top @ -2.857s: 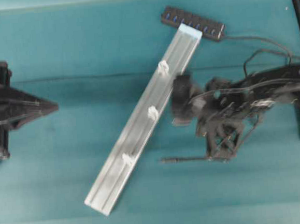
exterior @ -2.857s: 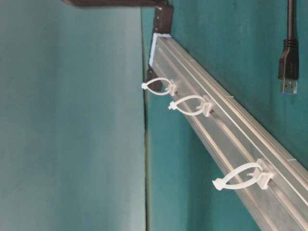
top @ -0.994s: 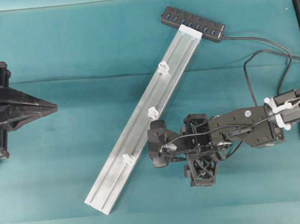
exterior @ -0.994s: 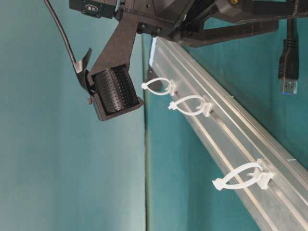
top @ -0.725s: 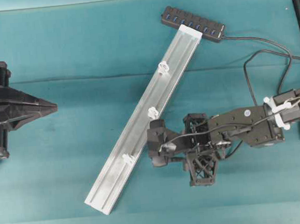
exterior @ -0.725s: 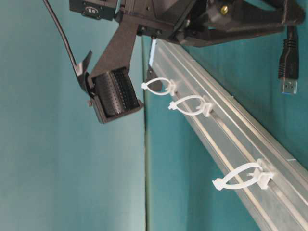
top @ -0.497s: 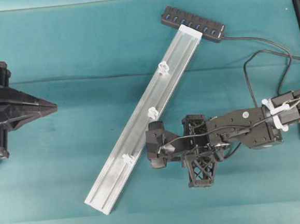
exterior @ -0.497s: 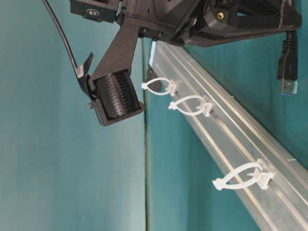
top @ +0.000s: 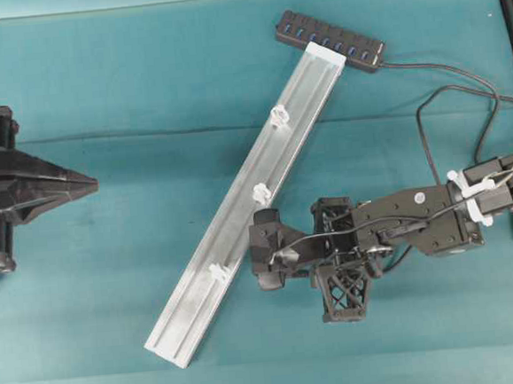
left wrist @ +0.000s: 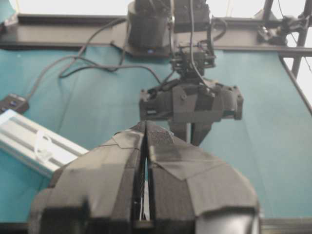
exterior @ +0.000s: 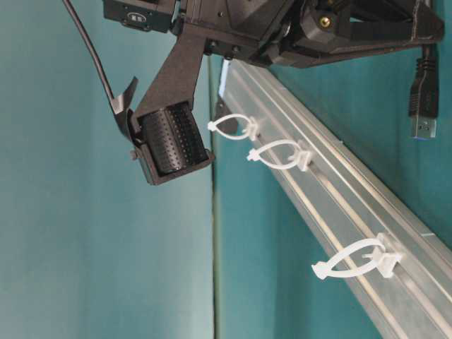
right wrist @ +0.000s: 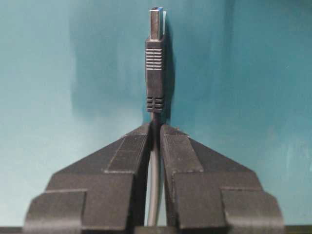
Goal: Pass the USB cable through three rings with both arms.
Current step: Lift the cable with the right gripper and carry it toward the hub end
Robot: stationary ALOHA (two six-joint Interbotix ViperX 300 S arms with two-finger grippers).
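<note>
Right gripper (right wrist: pixel 155 127): jaws are closed on the USB cable (right wrist: pixel 155 73), clamped on the cord just behind the plug; the plug projects forward past the tips.
Left gripper (left wrist: pixel 145 127): jaws are pressed fully together; nothing is held; it is parked at the left bench edge, well apart from the rail.
Bench (top: pixel 141 76): covered in teal cloth, flat, otherwise bare.
Rail (top: pixel 241 215): laid diagonally, one end touching the hub (top: pixel 329 39).
Cable handling: judged light and limp; the plug is stiff. A hold close behind the plug is judged best for aiming.
Three rings (exterior: pixel 274 155): small, translucent, judged flexible; none is threaded yet.
</note>
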